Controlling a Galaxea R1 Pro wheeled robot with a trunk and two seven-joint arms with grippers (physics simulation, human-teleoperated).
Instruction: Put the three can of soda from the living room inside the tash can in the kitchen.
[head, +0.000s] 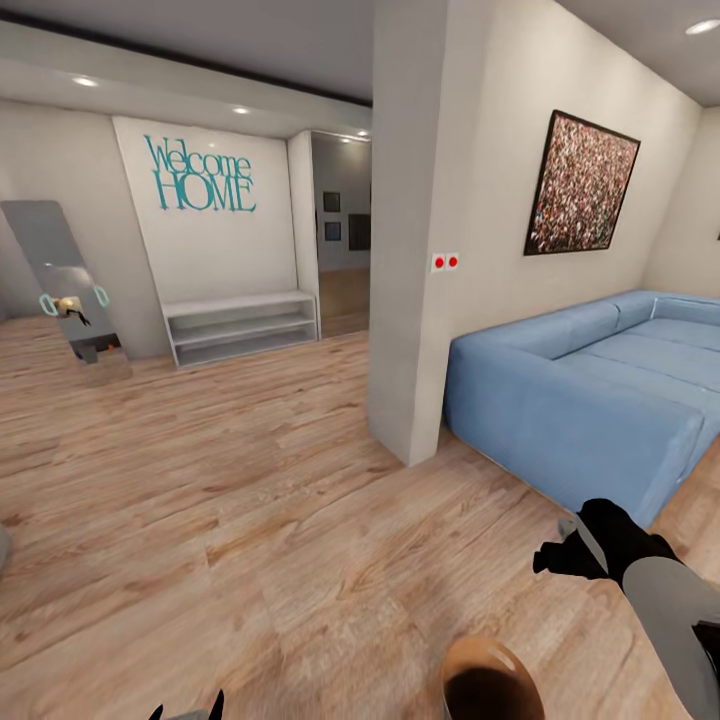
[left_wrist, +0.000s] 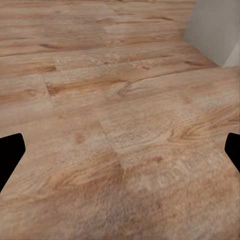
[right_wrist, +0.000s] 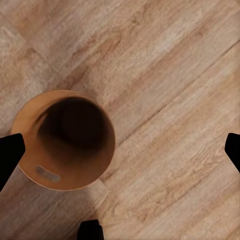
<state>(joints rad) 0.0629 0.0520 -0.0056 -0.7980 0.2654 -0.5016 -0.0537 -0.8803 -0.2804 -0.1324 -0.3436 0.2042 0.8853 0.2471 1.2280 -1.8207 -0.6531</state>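
Currently both end effectors spread: right end effector (right_wrist: 120, 150) above round brown-inside bin (right_wrist: 64, 140) on wood plank floor (head: 250, 520); left end effector (left_wrist: 120, 155) over floor; blue sofa (head: 590, 390) near.

One blue sofa (head: 590, 390), one framed picture (head: 581, 184) above it, two red dots (head: 445, 262) on the pillar, one low white shelf unit (head: 240, 326), one leaning mirror (head: 62, 285) — and one trash can (right_wrist: 65, 140), brown inside, with one slot handle.

Wood plank floor (head: 220, 520) under trash can (right_wrist: 62, 140), sofa (head: 590, 400)
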